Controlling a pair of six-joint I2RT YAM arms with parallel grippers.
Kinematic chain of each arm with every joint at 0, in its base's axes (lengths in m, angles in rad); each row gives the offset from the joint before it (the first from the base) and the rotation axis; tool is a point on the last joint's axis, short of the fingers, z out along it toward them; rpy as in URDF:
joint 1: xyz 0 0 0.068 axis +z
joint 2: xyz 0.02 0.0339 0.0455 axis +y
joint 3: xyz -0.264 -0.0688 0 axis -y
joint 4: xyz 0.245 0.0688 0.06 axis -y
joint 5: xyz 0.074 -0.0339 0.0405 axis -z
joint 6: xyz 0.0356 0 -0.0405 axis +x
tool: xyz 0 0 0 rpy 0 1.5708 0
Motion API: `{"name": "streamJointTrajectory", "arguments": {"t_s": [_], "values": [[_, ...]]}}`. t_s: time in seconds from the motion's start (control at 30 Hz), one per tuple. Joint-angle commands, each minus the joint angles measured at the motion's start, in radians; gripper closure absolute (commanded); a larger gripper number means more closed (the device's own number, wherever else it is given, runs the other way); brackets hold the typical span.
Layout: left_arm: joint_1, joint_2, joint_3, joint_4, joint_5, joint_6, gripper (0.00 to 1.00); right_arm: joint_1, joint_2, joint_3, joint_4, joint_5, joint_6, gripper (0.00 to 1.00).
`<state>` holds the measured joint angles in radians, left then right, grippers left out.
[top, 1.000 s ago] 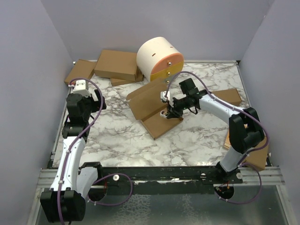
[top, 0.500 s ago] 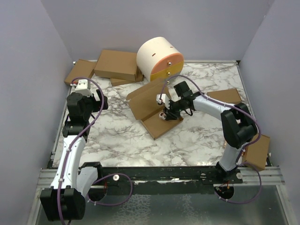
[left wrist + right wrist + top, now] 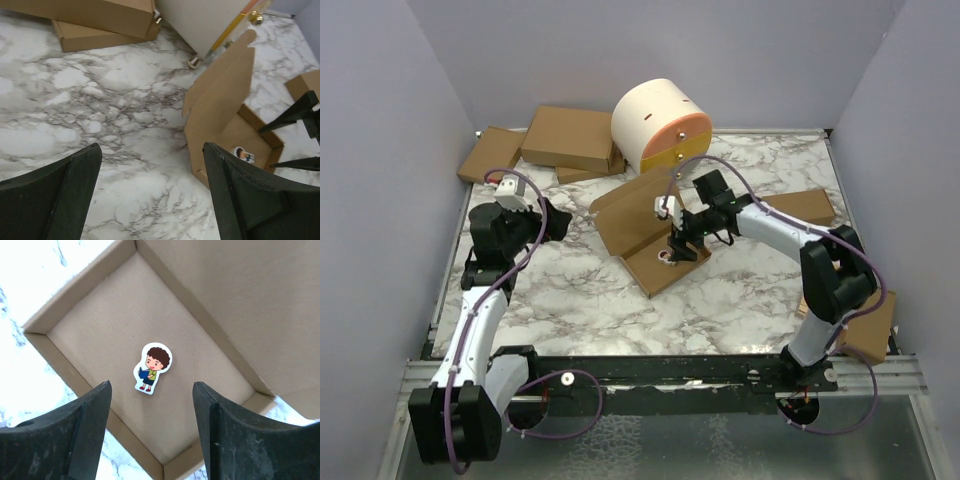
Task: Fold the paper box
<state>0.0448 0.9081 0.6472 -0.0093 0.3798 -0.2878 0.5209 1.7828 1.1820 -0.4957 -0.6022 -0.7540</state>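
The paper box (image 3: pixel 642 228) lies partly folded at the table's middle, a shallow brown tray with its lid (image 3: pixel 225 95) standing up at the back left. A small sticker of a boy (image 3: pixel 152 366) lies flat on the tray floor (image 3: pixel 107 322). My right gripper (image 3: pixel 151 387) hovers open just above the tray (image 3: pixel 676 246), nothing between its fingers. My left gripper (image 3: pixel 150 150) is open over bare marble, left of the box (image 3: pixel 560 222), pointing toward it. The sticker (image 3: pixel 243 155) also shows in the left wrist view.
A cream cylinder with an orange and yellow face (image 3: pixel 660 125) stands right behind the box. Brown cartons (image 3: pixel 570 138) are stacked at the back left, another carton (image 3: pixel 810 207) lies at the right, and one (image 3: pixel 872 330) sits by the right arm's base.
My right gripper's jaws have spread apart over the tray, and the sticker now lies free below them. My left gripper has swung right, toward the box.
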Motion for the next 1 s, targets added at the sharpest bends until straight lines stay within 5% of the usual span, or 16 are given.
{"name": "streamJointTrajectory", "arguments": {"t_s": [0.0,0.03,0.1,0.2,0.3,0.37,0.53,0.6,0.67,0.87,0.97], "values": [[0.006,0.023,-0.058,0.199,0.216,-0.215,0.15,-0.068,-0.148,0.029,0.039,-0.173,0.060,0.31],[0.006,0.021,-0.079,0.241,0.230,-0.268,0.15,-0.085,-0.186,0.018,0.074,-0.188,0.086,0.26],[0.005,0.008,-0.162,0.394,0.253,-0.370,0.15,-0.109,-0.261,-0.047,0.287,-0.157,0.251,0.01],[0.006,-0.018,-0.286,0.594,0.252,-0.501,0.15,-0.111,-0.263,-0.074,0.483,-0.006,0.561,0.01],[0.002,-0.029,-0.372,0.700,0.232,-0.569,0.15,-0.113,-0.098,0.161,0.189,-0.253,0.451,0.15],[-0.008,-0.031,-0.411,0.737,0.218,-0.579,0.15,-0.113,-0.090,0.155,0.177,-0.345,0.412,0.21],[-0.027,-0.021,-0.505,0.860,0.174,-0.571,0.15,-0.115,-0.221,-0.058,0.365,-0.401,0.416,0.18],[-0.034,-0.008,-0.523,0.879,0.152,-0.547,0.15,-0.117,-0.250,-0.118,0.423,-0.423,0.411,0.02],[-0.040,0.013,-0.529,0.887,0.137,-0.531,0.15,-0.117,-0.249,-0.176,0.502,-0.495,0.419,0.01],[-0.048,0.076,-0.544,0.953,0.143,-0.524,0.15,-0.144,-0.159,-0.026,0.316,-0.520,0.402,0.01],[-0.048,0.124,-0.549,1.010,0.167,-0.536,0.15,-0.208,-0.178,-0.063,0.404,-0.534,0.494,0.00]]}}
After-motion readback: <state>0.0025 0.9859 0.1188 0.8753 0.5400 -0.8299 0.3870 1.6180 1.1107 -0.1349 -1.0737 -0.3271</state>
